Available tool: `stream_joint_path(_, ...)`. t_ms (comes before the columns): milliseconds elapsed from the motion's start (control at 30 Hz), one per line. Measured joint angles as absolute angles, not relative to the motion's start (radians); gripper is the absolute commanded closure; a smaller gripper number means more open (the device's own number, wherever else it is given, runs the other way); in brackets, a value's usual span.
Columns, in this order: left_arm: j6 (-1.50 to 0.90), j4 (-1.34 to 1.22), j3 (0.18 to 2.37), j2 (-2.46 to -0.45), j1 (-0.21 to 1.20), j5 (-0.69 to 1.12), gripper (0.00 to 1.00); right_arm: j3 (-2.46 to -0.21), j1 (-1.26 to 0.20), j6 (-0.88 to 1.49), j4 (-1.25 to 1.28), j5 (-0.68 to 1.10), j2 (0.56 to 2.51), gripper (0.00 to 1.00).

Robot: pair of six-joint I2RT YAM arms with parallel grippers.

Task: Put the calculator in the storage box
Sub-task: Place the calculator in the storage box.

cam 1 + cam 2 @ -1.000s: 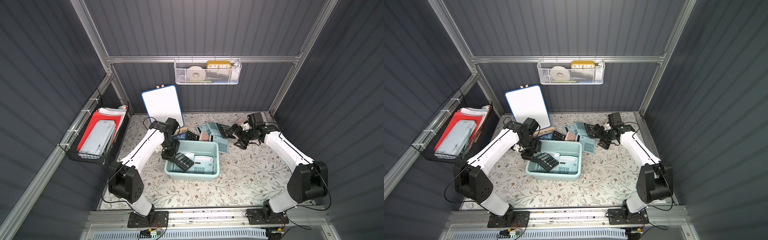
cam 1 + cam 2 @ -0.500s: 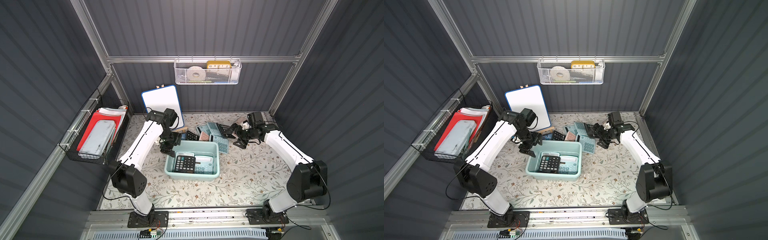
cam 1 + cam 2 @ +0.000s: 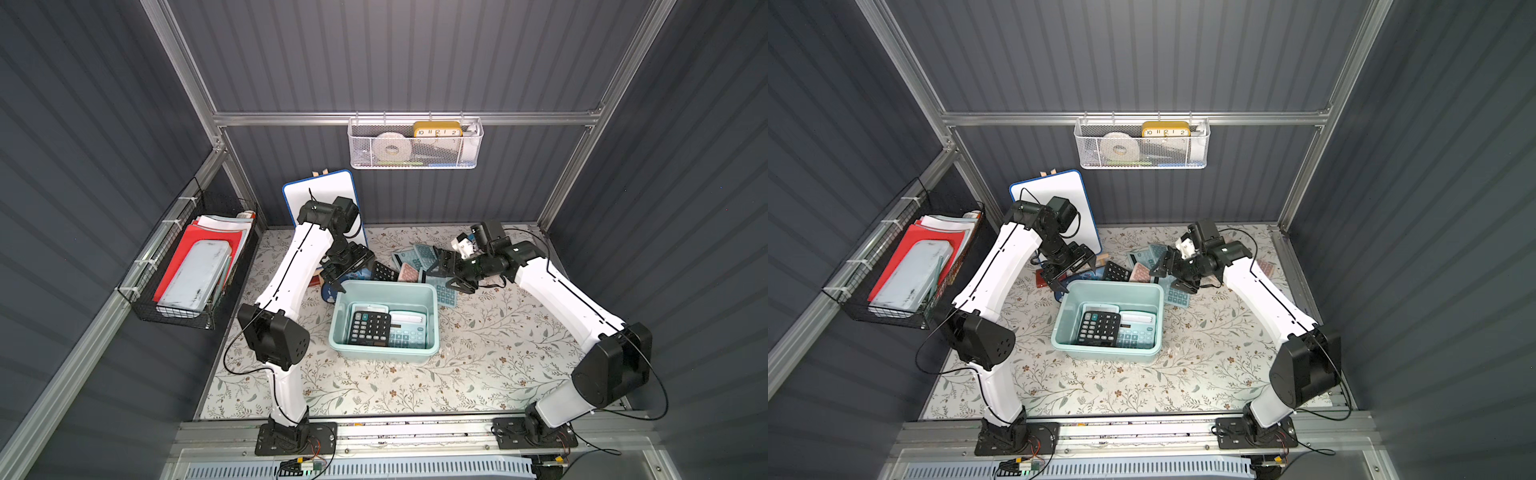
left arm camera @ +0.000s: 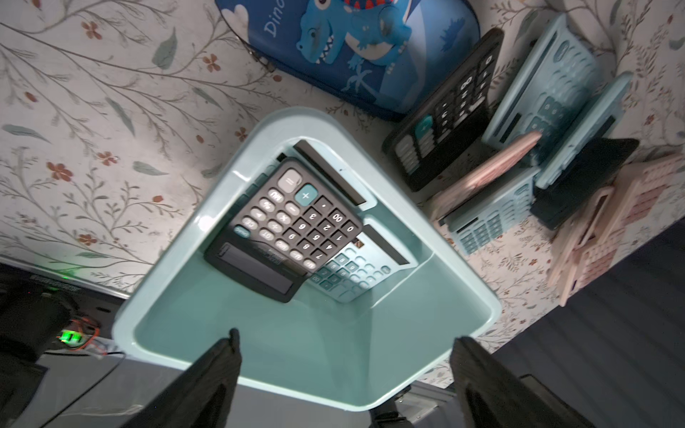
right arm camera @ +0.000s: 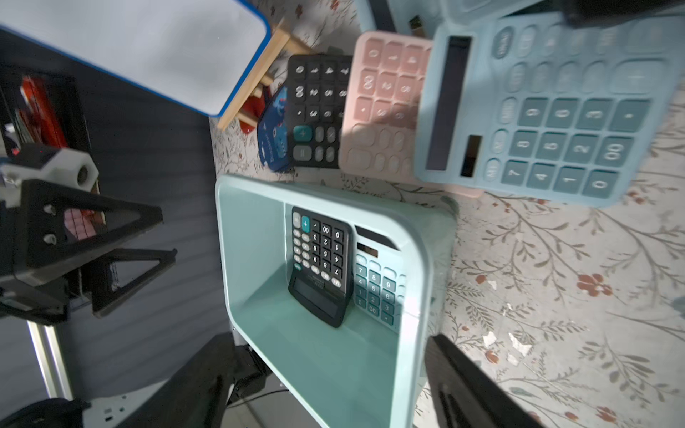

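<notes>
Fingers (image 4: pixel 207 378) of the left gripper (image 4: pixel 346 335) stand spread and empty over the dinosaur pencil case (image 4: pixel 352 55), at the far-left corner of the storage box (image 3: pixel 384 284). Inside the box I see a black calculator (image 3: pixel 370 328) lying partly over a teal calculator (image 3: pixel 409 330). Just beyond the far rim sits a loose pile of calculators (image 3: pixel 417 255); the right gripper (image 3: pixel 451 274) hovers at it, jaws apart, holding nothing. I judge these light, stiff, slick slabs, so I'd pinch one across its long edges, clear of the keys.
</notes>
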State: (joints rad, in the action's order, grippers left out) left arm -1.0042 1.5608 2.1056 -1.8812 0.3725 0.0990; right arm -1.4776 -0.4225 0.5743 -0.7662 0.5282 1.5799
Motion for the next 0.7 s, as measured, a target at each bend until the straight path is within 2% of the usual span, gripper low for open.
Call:
stream_joint_path(100,-0.97,1.528,2.025,-1.789,0.347,0.07,0.01,-1.521,-0.514,0.507,-0.802,0.495,1.603,0.46)
stream_joint_path(333,-0.881,1.373,1.858,-1.62,0.27,0.039,0.01,-1.605,-0.681,0.358,-0.883,0.389,1.75,0.66)
stream_joint_path(700,-0.836,1.181,1.561,-1.509,0.187,0.003,0.01,-1.624,-0.812,0.191,-0.943,0.199,1.938,0.87)
